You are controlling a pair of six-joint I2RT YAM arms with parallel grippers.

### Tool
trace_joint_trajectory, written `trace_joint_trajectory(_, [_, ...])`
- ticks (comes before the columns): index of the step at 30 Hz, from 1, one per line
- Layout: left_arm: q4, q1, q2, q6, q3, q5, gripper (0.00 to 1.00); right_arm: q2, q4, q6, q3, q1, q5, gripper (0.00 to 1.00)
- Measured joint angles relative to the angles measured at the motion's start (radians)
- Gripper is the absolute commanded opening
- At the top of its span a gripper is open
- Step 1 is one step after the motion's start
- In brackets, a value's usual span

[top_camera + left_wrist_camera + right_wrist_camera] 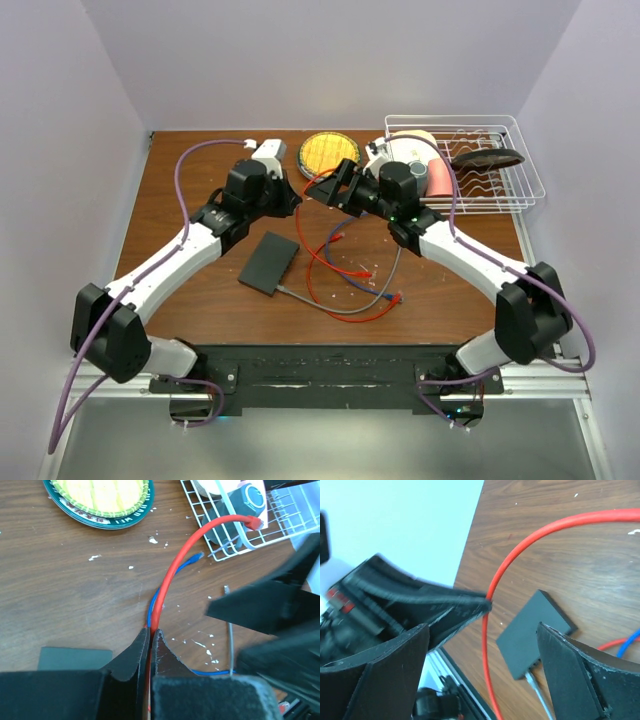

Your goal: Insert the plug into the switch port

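Step in hand: presenting the plug end for a re-grip; insertion not yet begun.

Left gripper (pixel 150 642): jaws pinched narrow on the thin, round red cable (pixel 172 570), some way back from its end. From there the red cable arcs to the small red plastic plug (pixel 253 523), upper right of the left wrist view, hanging free over the white wire rack (pixel 500 130).

Right gripper (pixel 484 630): jaws wide, holding nothing; the red cable passes between them.

Flat, dark grey rectangular switch (pixel 268 262): lies flat on the table, left of centre in the top view, well apart from the plug. A grey cable (pixel 340 305) already enters its lower edge, so I judge the ports are there.

Next move, as I judge it: the right jaws close on or just behind the plug, then hold it while the left jaws let go and re-grip, and open again.

Surface: brown wood-grain table (pixel 200 160), white flecks (pixel 94 557), a loose blue cable (pixel 192 560), a round yellow dish (pixel 330 152). Pale lilac walls (pixel 60 100) enclose it.
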Motion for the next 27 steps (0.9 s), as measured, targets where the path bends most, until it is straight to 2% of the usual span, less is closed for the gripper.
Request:
trace_joint_trajectory(4, [0.011,0.0,-0.025,-0.024,-0.026,0.014,0.0,0.044,0.046,0.06,0.0,-0.008,-0.002,0.85])
trace_joint_trajectory(10, [0.012,0.0,-0.079,-0.048,-0.076,0.031,0.0,0.095,0.121,0.141,0.0,-0.037,0.003,0.68])
trace_joint_trajectory(14, [0.019,0.0,-0.099,-0.063,-0.099,0.043,0.0,0.103,0.152,0.192,0.0,-0.056,0.025,0.6])
trace_joint_trajectory(21, [0.043,-0.004,-0.125,-0.074,-0.134,0.071,0.0,0.116,0.226,0.255,-0.018,-0.089,0.055,0.3])
trace_joint_trajectory(25, [0.067,-0.011,-0.15,-0.081,-0.164,0.079,0.0,0.161,0.27,0.272,-0.017,-0.098,0.051,0.0])
trace_joint_trajectory(27, [0.071,-0.016,-0.158,-0.09,-0.177,0.081,0.0,0.185,0.293,0.283,-0.014,-0.097,0.036,0.0])
